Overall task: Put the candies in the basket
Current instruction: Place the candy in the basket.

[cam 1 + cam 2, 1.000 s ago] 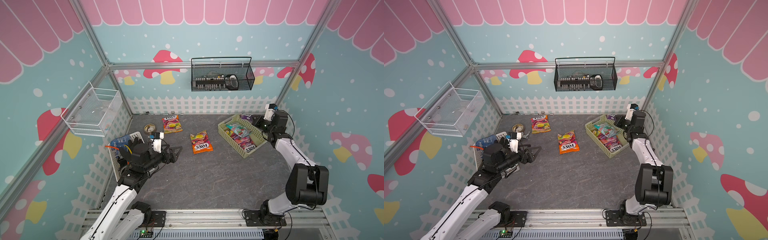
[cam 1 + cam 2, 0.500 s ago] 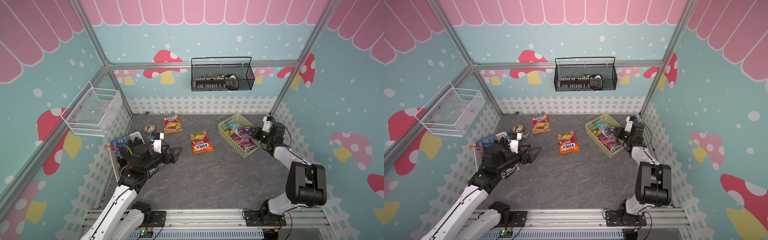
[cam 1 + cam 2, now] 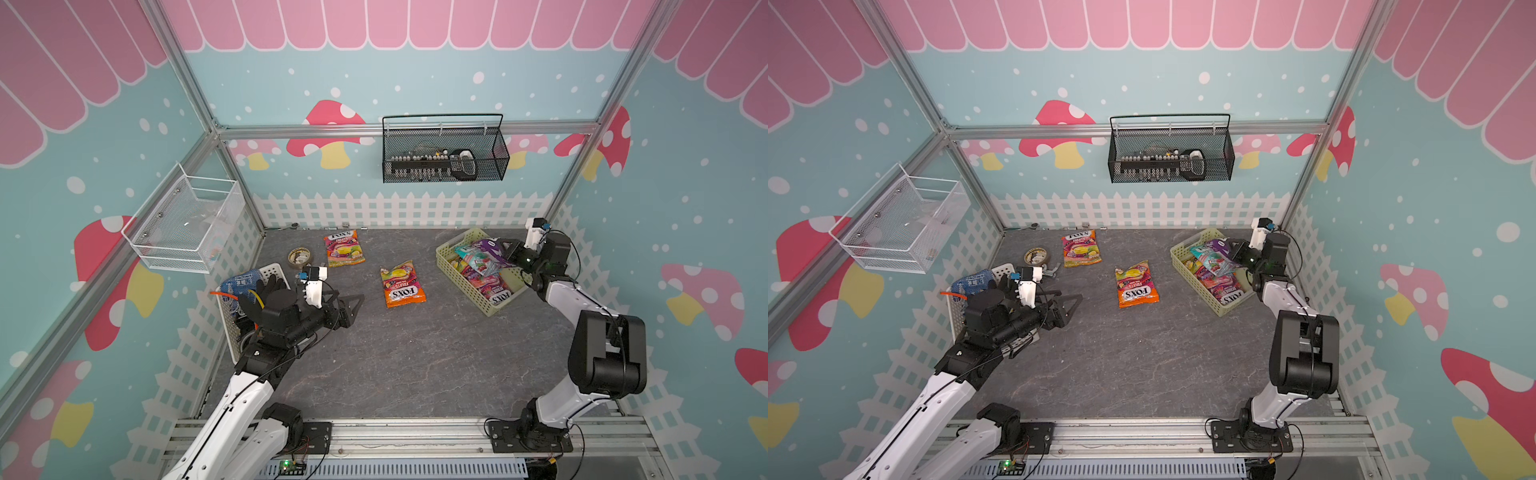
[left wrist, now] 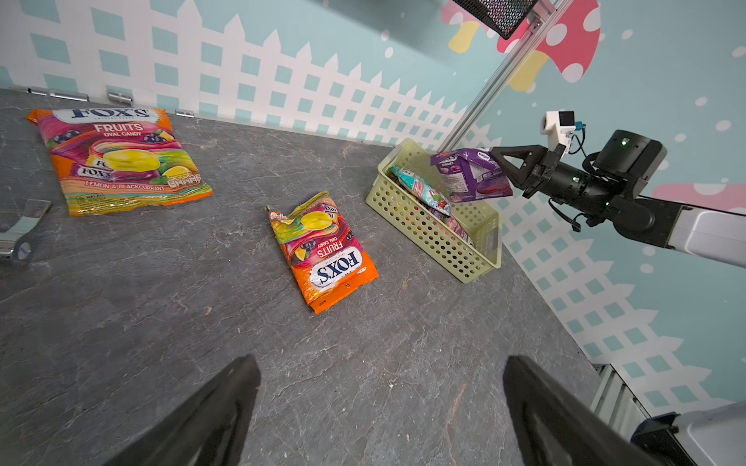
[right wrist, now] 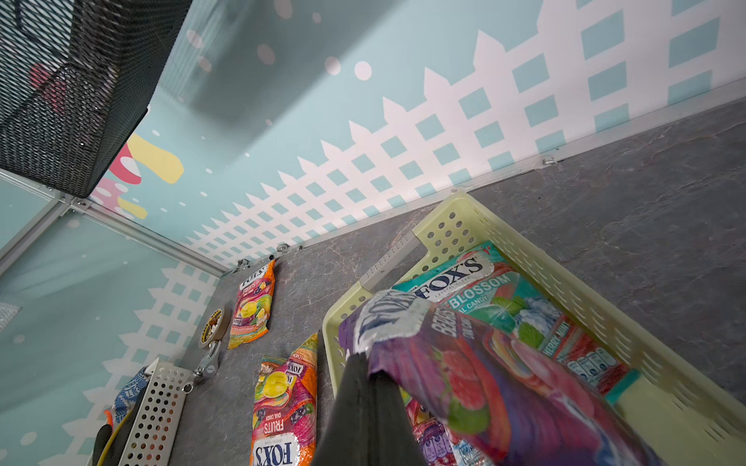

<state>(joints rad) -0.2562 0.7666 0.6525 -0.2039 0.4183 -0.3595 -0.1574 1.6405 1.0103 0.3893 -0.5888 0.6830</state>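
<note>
Holding a glossy purple candy bag (image 4: 470, 175), our shut right claw (image 4: 494, 155) has lifted it above the pale yellow-green lattice basket (image 4: 434, 230); left claw (image 3: 353, 305) wide, empty.

Both top views look steeply down on the whole cell; wrist views sit low, probably sharing the basket (image 4: 434, 234).

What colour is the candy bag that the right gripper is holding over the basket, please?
Purple, with red fruit pictures; the candy bag shows best in the right wrist view, pinched by the right gripper.

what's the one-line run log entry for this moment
right gripper: shut on purple candy bag over basket | left gripper: open, empty | on table: two orange candy bags
</note>
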